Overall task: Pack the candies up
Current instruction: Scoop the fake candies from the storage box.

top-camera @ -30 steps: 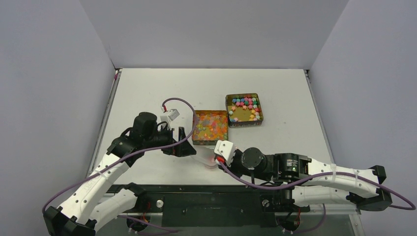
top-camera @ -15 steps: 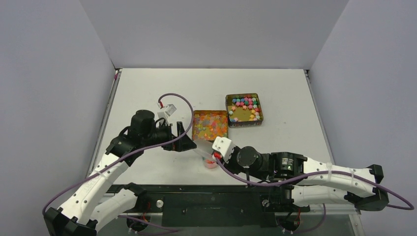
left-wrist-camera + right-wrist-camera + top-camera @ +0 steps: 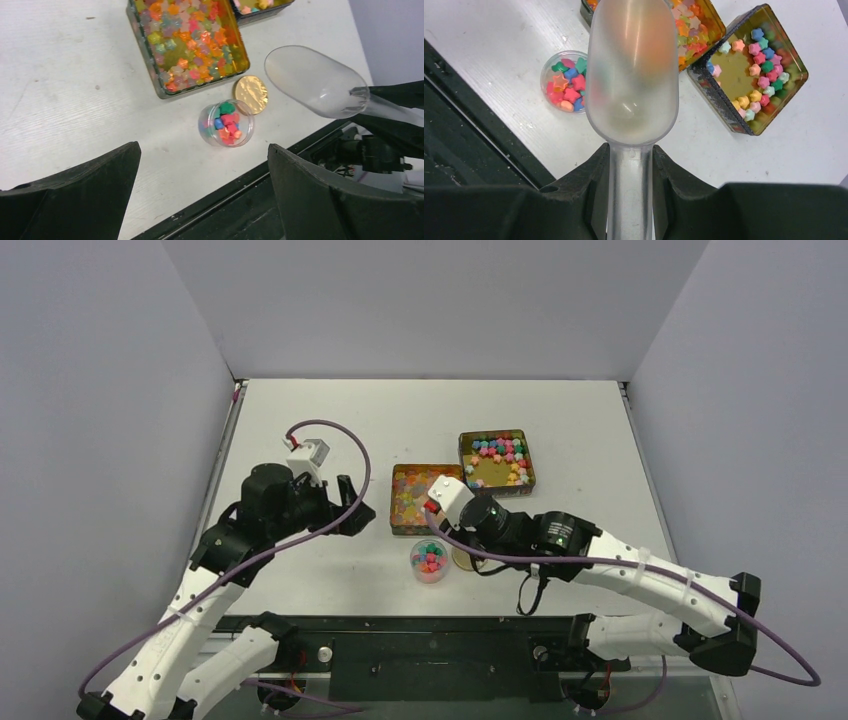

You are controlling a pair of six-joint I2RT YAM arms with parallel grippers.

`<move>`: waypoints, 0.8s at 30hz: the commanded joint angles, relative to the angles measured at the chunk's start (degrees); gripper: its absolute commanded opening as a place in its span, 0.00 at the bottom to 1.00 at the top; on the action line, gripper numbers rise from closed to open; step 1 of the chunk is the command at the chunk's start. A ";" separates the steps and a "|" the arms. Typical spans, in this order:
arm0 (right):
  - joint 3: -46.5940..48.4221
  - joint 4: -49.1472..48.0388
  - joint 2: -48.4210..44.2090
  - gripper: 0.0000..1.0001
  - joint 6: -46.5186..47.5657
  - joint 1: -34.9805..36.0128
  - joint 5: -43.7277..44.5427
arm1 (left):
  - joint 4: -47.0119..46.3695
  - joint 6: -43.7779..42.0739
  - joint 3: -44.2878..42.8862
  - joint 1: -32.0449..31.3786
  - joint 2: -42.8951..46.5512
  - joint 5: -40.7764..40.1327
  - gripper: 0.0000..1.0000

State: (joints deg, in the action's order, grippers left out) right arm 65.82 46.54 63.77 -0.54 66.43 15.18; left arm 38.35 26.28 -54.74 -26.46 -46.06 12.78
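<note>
**Top external view.** You see the left end effector [image 3: 353,508] released, its jaws spread wide, hovering over the tabletop [image 3: 300,430] to the left of the near tin [image 3: 393,502]. That tin is filled with translucent candies [image 3: 412,502]. The far tin [image 3: 497,432] sits just beside it, to the right and farther back. It carries opaque star candies [image 3: 500,450] around a bare gold floor. The right arm [image 3: 640,580] reaches over the near tin's right part. In front of that tin stands 1 small clear jar [image 3: 430,562], upright and holding a handful of opaque star candies. A gold lid [image 3: 463,558] lies flat just to its right, partly under the arm.

**Left wrist view.** Between the 2 wide-set fingers you see the jar and the lid just beside each other, near the tabletop's front edge. The near tin lies behind them. A clear plastic scoop [image 3: 315,81] hangs in the air to the right.

**Right wrist view.** The right end effector [image 3: 630,160] is grasping the scoop by its handle. Its bowl points away over the tabletop, with the jar at its left and both tins beyond.
</note>
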 commanded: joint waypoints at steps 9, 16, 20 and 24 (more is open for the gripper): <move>16.65 17.18 17.18 0.00 -0.92 -7.59 1.75 | -0.18 -5.31 5.28 0.35 2.97 -5.13 0.96; 25.31 26.34 28.01 0.00 -0.18 -8.97 4.71 | -4.57 -5.85 9.60 0.31 4.36 -5.11 0.96; 29.32 28.91 33.11 0.00 -0.08 -9.40 5.51 | -6.25 -5.48 11.40 0.27 5.26 -6.11 0.96; 32.54 30.83 37.86 0.00 0.09 -10.54 5.46 | -6.28 -5.26 11.63 0.07 5.70 -8.05 0.96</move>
State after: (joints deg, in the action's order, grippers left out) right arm 93.89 73.25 99.07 -0.67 57.17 17.80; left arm 36.12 21.61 -42.87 -26.46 -41.52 7.18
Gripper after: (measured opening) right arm 0.267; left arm 0.964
